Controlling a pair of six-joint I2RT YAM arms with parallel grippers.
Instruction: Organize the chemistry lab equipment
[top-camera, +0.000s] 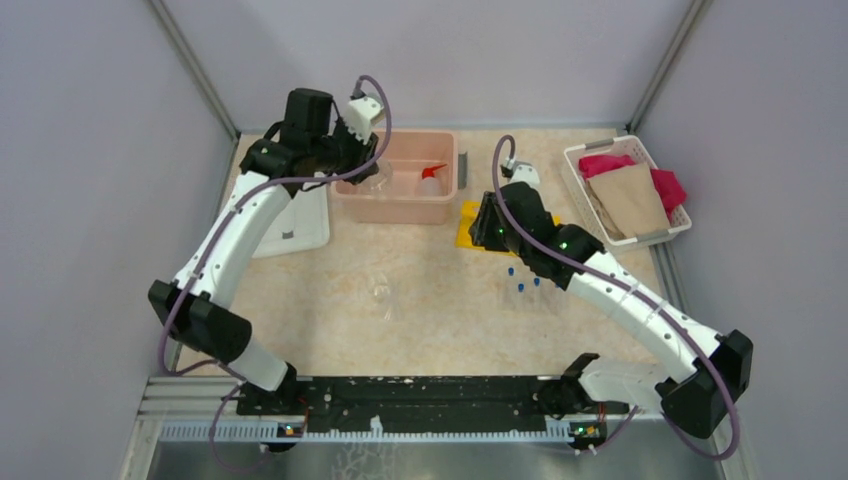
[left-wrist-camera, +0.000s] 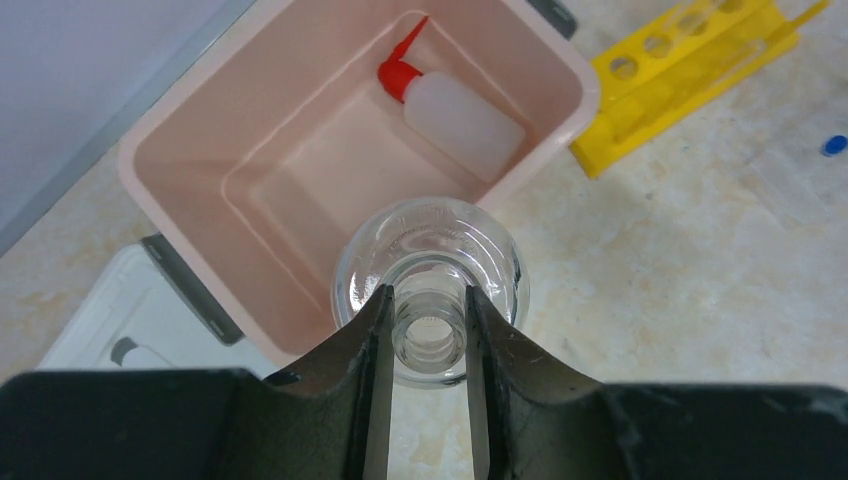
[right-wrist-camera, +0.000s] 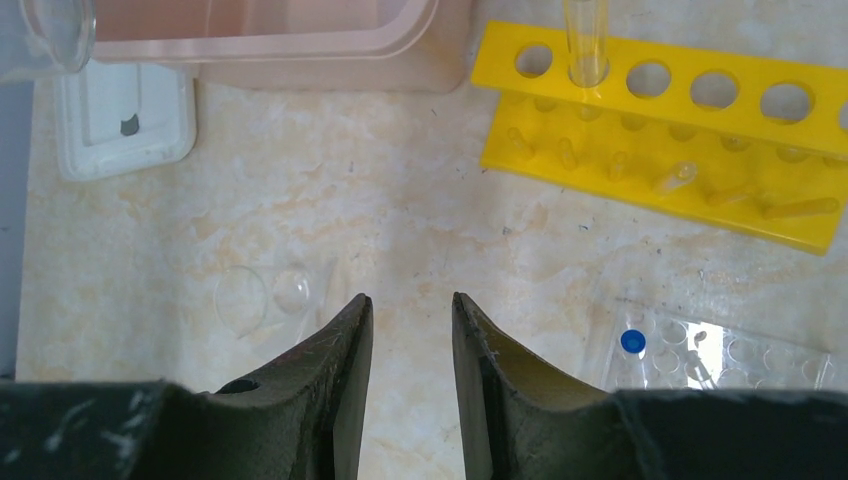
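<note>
Across the pale marbled worktop (top-camera: 430, 320), toward its far side: a pink rectangular plastic tub (left-wrist-camera: 210, 110), and just to the right of it a yellow holed plastic tube rack (right-wrist-camera: 640, 130) with one clear tube (right-wrist-camera: 585, 40) upright in a hole. Inside the tub, lying flat, a white squeeze bottle with red nozzle (left-wrist-camera: 460, 120), nozzle toward a far corner. Clamped by the neck in the left tool (left-wrist-camera: 426, 300): a small clear glass flask (left-wrist-camera: 430, 235), long axis in line with the tool's reach and base pointing away from it. From the wrist view, hanging over the tub's near rim, partly above the cavity and partly above bare worktop. Probably calls for a short carry farther over the cavity before any release, with the left arm plainly the nearer one for that. Right tool (right-wrist-camera: 410, 305) parted with nothing between the jaws, hovering over bare worktop, rack ahead and to the right. Just right of that tool, small clear blue-capped tubes (right-wrist-camera: 632, 342) in a clear holed tray (right-wrist-camera: 760, 355), so the right arm nearer for those. Ahead-left, a second clear glass piece (right-wrist-camera: 265, 298) on the worktop, shape hard to read. No brand, label or legible writing anywhere.
</note>
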